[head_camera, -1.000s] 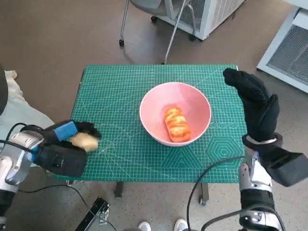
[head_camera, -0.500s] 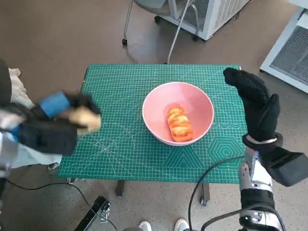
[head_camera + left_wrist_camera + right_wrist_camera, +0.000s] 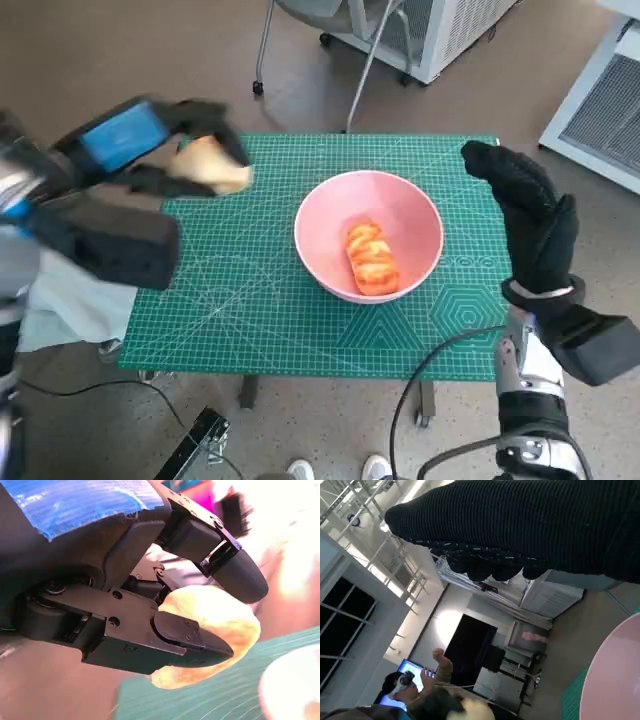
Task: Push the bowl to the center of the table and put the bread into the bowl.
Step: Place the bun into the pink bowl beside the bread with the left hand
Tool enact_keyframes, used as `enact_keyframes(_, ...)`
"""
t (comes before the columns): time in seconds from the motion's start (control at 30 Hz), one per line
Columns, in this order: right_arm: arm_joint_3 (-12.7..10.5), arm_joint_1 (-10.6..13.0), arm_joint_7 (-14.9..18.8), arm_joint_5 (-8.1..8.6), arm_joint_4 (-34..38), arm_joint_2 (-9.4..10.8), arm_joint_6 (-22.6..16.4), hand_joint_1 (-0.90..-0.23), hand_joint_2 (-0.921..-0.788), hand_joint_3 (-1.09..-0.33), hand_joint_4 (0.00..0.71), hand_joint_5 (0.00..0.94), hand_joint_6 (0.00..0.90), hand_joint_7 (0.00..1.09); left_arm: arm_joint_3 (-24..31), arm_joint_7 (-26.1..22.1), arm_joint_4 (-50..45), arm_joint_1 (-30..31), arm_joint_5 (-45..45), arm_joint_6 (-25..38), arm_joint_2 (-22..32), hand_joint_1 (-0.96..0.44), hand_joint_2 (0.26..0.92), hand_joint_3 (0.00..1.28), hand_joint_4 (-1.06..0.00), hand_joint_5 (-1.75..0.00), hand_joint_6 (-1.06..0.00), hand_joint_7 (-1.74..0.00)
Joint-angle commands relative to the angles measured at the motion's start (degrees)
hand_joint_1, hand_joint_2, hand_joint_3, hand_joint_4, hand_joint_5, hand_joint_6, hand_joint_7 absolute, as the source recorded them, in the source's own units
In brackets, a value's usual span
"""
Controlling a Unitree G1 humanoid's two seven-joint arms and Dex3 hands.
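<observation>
The left hand (image 3: pixel 165 150) is raised above the table's far left part, its black fingers (image 3: pixel 235 570) closed around a pale bread roll (image 3: pixel 210 635). The gloved right hand (image 3: pixel 530 215) stands upright with fingers straight, holding nothing, on its pale forearm (image 3: pixel 530 385).

Left hand (image 3: pixel 150 165) smeared by blur in head view, bread (image 3: pixel 212 166) half hidden by its fingers. In left wrist view, bowl (image 3: pixel 295 687) cut off at the corner and washed out. Right hand's (image 3: pixel 535 225) fingers plainly seen in right wrist view
</observation>
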Motion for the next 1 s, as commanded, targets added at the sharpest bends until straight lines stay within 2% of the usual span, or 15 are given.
enact_keyframes(0.03,0.26,0.27,0.04,-1.01,0.84,-0.28,-0.09,-0.617,-0.921,-0.695,0.383,0.006,0.053,0.78,-3.24,2.43,5.00,-5.27,1.69,-2.56,-4.53,0.00,0.909,0.08,-0.62,-1.32,-0.74,-0.97)
enact_keyframes(0.17,0.26,0.16,0.01,-1.18,1.08,-0.47,-0.42,-0.621,-0.921,-0.695,0.383,0.006,0.048,0.78,-6.08,4.98,10.87,-9.38,3.44,-5.49,-8.43,0.00,0.908,0.07,-0.63,-1.30,-0.74,-0.98)
enact_keyframes(0.33,0.34,0.23,-0.19,-1.35,0.95,-0.41,-0.72,-0.624,-0.921,-0.694,0.384,0.006,0.045,0.78,-9.20,8.40,19.13,-13.38,5.48,-7.38,-13.59,0.00,0.915,0.06,-0.67,-1.19,-0.69,-1.11)
enact_keyframes(0.5,0.29,0.54,-0.38,-1.42,0.44,-0.36,-0.77,-0.624,-0.921,-0.694,0.384,0.006,0.043,0.78,-12.90,14.11,27.15,-16.08,8.89,-10.31,-17.38,0.00,0.919,0.05,-0.68,-1.12,-0.68,-1.18)
enact_keyframes(0.57,0.05,0.74,-0.52,-1.43,0.32,-0.44,-0.96,-0.624,-0.921,-0.694,0.384,0.006,0.043,0.79,-15.31,18.48,30.13,-16.96,11.98,-12.43,-18.05,0.00,0.919,0.05,-0.67,-1.12,-0.68,-1.18)
enact_keyframes(0.73,-0.39,1.36,-1.12,-1.34,-0.60,-0.51,-0.86,-0.618,-0.921,-0.694,0.394,0.010,0.058,0.79,-20.61,27.93,34.76,-18.39,19.33,-15.30,-18.75,0.00,0.920,0.08,-0.58,-1.21,-0.70,-1.16)
enact_keyframes(0.8,-0.53,1.73,-1.63,-1.33,-1.38,-0.47,-0.38,-0.616,-0.921,-0.690,0.404,0.015,0.078,0.78,-21.76,28.90,36.17,-18.45,20.43,-15.58,-19.20,0.00,0.921,0.11,-0.54,-1.25,-0.68,-1.18)
enact_keyframes(0.87,-0.52,2.16,-2.23,-1.61,-2.08,-0.38,-0.20,-0.617,-0.921,-0.686,0.411,0.017,0.094,0.78,-21.33,25.00,36.66,-17.98,18.65,-14.69,-20.01,0.00,0.921,0.15,-0.49,-1.29,-0.63,-1.24)
enact_keyframes(0.9,-0.47,2.36,-2.67,-1.94,-2.45,-0.32,-0.18,-0.618,-0.921,-0.684,0.414,0.018,0.101,0.77,-20.92,22.03,35.90,-17.33,17.64,-13.30,-20.18,0.00,0.921,0.20,-0.42,-1.34,-0.58,-1.31)
enact_keyframes(0.93,-0.43,2.51,-3.00,-2.17,-2.73,-0.30,-0.14,-0.619,-0.921,-0.682,0.416,0.019,0.105,0.77,-20.64,20.01,35.32,-16.87,17.00,-12.31,-20.28,-0.03,0.890,0.20,-0.36,-0.99,-0.45,-1.06)
enact_keyframes(0.97,-0.41,2.63,-3.42,-2.40,-3.04,-0.29,-0.03,-0.619,-0.921,-0.682,0.417,0.019,0.106,0.77,-19.89,15.95,33.70,-15.91,15.64,-9.88,-20.50,-0.04,0.887,0.18,-0.36,-0.82,-0.43,-0.92)
enact_keyframes(1.0,-0.36,2.76,-3.76,-2.59,-3.36,-0.27,0.09,-0.625,-0.921,-0.681,0.417,0.019,0.103,0.76,-19.31,12.96,32.39,-15.19,14.63,-8.13,-20.60,-0.08,0.873,0.15,-0.29,-0.54,-0.31,-0.68)
